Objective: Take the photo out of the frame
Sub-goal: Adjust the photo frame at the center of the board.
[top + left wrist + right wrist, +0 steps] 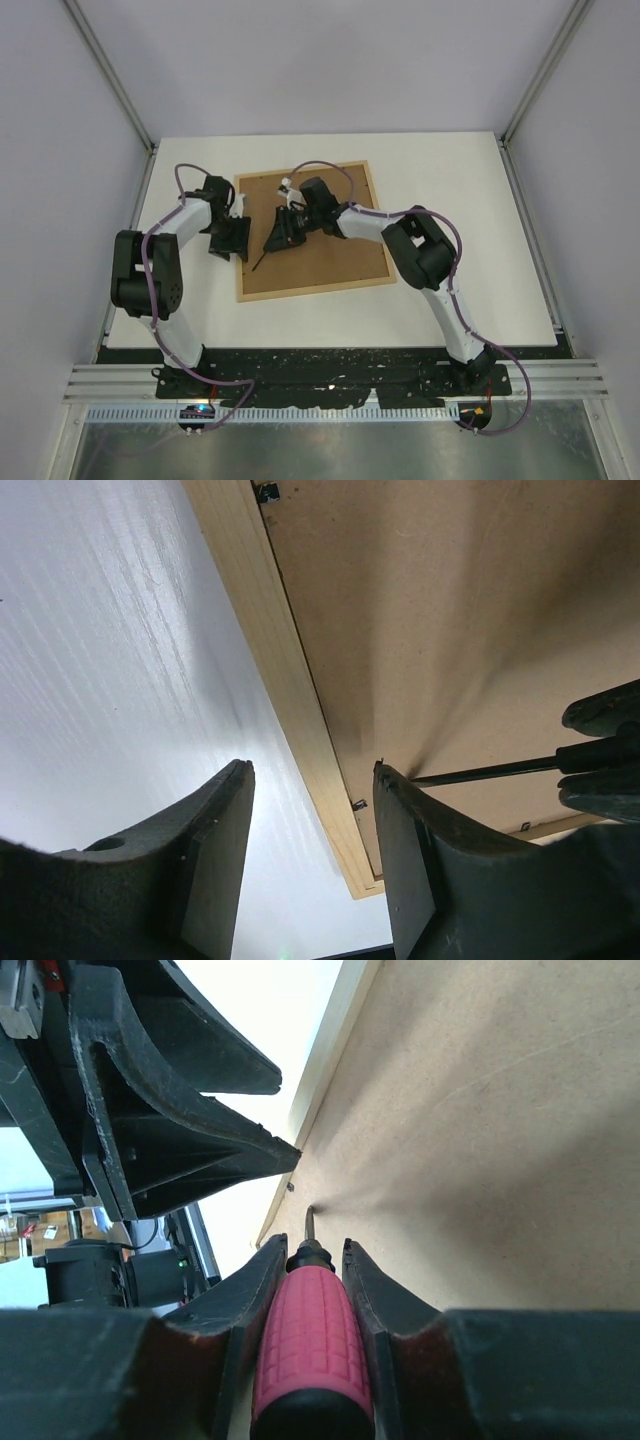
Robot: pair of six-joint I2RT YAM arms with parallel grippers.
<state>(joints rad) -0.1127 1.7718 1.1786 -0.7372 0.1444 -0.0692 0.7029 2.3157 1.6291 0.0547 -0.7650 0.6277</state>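
Screwdriver tip at a retaining tab, with the frame lying face down

The frame [335, 262] is laid back-up on the table [450, 200]. The photo is hidden and is judged to lie beneath the brown board. The screwdriver [305, 1350] is clamped by its red handle in the right gripper [280, 238], with its shaft aimed leftward at a small tab [290, 1187] beside the frame's left strip. That strip is straddled by the nearer left gripper [230, 240] — jaws apart, nothing held. No writing can be read.
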